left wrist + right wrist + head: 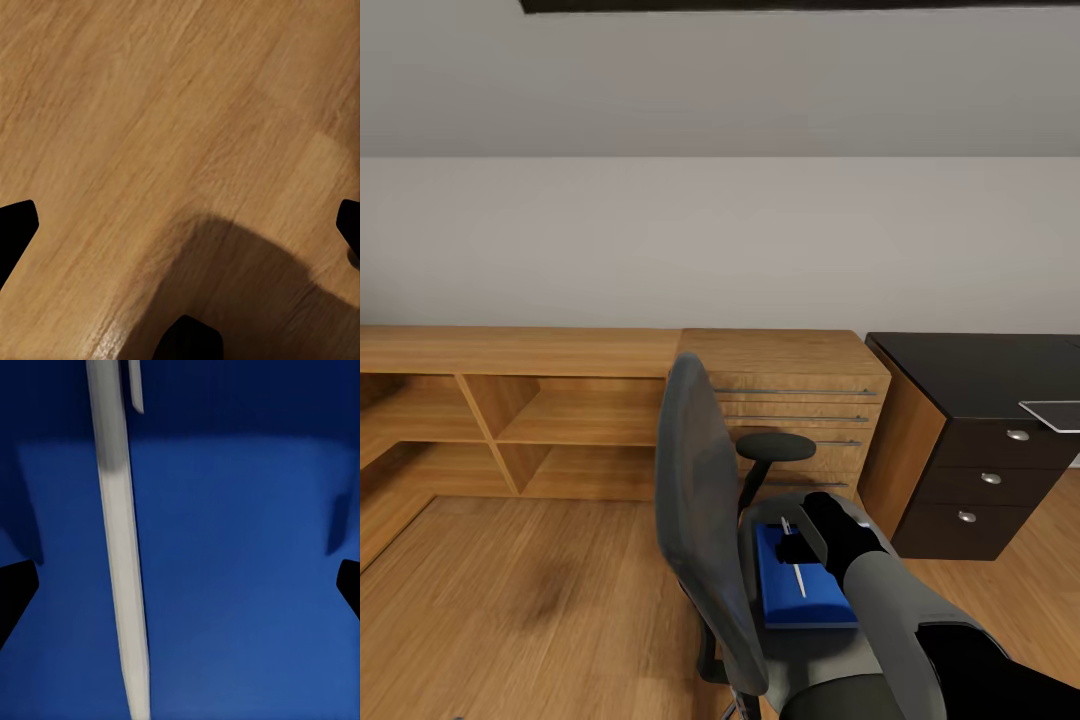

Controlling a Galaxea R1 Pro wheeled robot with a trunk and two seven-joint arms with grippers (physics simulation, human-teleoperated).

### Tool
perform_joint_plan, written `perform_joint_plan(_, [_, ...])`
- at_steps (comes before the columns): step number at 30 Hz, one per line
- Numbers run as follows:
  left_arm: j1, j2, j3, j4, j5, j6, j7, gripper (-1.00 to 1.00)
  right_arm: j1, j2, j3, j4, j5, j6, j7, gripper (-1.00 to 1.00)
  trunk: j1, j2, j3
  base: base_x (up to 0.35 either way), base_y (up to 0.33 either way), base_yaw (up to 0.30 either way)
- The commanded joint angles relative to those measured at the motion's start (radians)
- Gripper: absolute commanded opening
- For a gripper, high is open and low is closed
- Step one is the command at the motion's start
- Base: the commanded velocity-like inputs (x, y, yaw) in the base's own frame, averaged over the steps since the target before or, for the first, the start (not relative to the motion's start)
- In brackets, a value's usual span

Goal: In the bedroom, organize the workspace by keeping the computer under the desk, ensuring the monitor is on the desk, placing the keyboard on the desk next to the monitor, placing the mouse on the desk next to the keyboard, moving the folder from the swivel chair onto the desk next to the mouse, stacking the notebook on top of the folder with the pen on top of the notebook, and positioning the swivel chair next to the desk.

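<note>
The pen (120, 562), a thin silvery stick, lies on the flat blue notebook (805, 590) on the swivel chair (705, 520) seat, with the chair's grey curved back just left of the notebook's left edge. The right gripper (800, 535) hangs right over the pen, arm bent down from the lower right, fingers spread wide and holding nothing. The left gripper (180, 225) points at bare wood-grain floor (150, 112), fingertips also wide apart.

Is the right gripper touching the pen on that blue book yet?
Apart, as far as the right wrist view shows: the pen runs well inside the two fingertips, with blue cover between them. The head view has the right gripper over it.
</note>
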Motion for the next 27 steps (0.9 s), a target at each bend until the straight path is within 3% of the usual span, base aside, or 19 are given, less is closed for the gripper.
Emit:
perform_joint_plan(1, [0.0,0.0,0.002,-0.002,0.005,0.007,-0.003,1.0,0.0,0.001,-0.004,-0.001,-0.001,0.003,-0.004,1.0,0.0,0.0,-0.001,0.0,0.0,0.0])
perform_joint_plan(7, [0.0,0.0,0.002,-0.002,0.005,0.007,-0.003,1.0,0.0,0.001,-0.004,-0.001,-0.001,0.004,-0.005,1.0,0.0,0.0,-0.001,0.0,0.0,0.0])
perform_joint_plan(13, [0.0,0.0,0.002,-0.002,0.005,0.007,-0.003,1.0,0.0,0.001,-0.004,-0.003,-0.001,0.004,-0.005,1.0,0.023,-0.042,-0.02,0.0,0.0,0.0])
perform_joint_plan(27, [0.0,-0.002,0.001,-0.002,0.005,0.007,-0.003,1.0,0.0,-0.001,-0.005,-0.002,-0.001,0.004,-0.006,1.0,0.023,-0.042,-0.02,0.0,0.0,0.0])
